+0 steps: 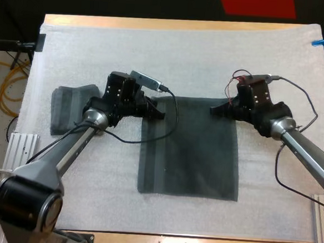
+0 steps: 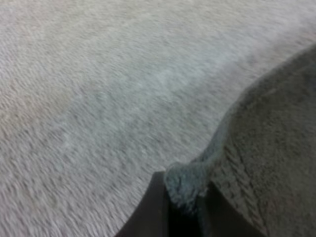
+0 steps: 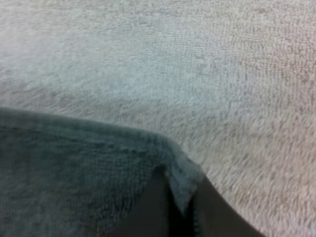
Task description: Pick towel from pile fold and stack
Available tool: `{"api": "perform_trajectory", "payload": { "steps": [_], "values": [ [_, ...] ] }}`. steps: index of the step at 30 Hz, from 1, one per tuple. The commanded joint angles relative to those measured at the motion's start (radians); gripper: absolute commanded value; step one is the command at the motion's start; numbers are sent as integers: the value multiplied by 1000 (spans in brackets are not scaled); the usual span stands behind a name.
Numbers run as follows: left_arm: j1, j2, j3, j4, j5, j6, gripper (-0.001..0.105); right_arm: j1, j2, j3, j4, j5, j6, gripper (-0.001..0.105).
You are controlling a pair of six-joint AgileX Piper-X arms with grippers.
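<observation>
Lying flat on the white mat [image 1: 211, 58]: spread towel [image 1: 190, 157] | second towel [image 1: 68, 106] sitting well off its left side | left gripper [image 1: 159, 113] clenching its far-left corner | right gripper [image 1: 213, 110] clenching its far-right corner

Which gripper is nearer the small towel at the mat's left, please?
Left. The left gripper pinches the spread towel's corner near the small towel; the right gripper pinches the other corner.
</observation>
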Motion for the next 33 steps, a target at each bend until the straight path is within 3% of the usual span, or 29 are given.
{"api": "perform_trajectory", "payload": {
  "steps": [1,5,7,10,12,15,19,25,33],
  "values": [
    [8,5,0,-45,12,4,0,-4,9,-4,-40,10,-12,0],
    [21,14,0,-83,15,46,1,-4,36,-4,-86,10,-14,0],
    [21,14,-6,-90,19,64,6,-4,40,-4,-99,10,-14,5],
    [21,14,-17,-90,19,77,24,-4,40,-7,-103,10,-14,28],
    [21,12,-28,-87,19,77,41,-4,40,-16,-96,12,-12,56],
    [21,0,-56,-53,19,77,59,-4,35,-50,-54,17,-12,79],
    [21,-53,-102,26,19,82,60,-4,0,-101,35,35,-13,80],
    [21,-219,-108,133,19,89,60,1,-145,-118,137,28,-16,78],
    [21,-450,-108,448,19,92,60,1,-400,-115,442,5,-3,78]
  ]
}}
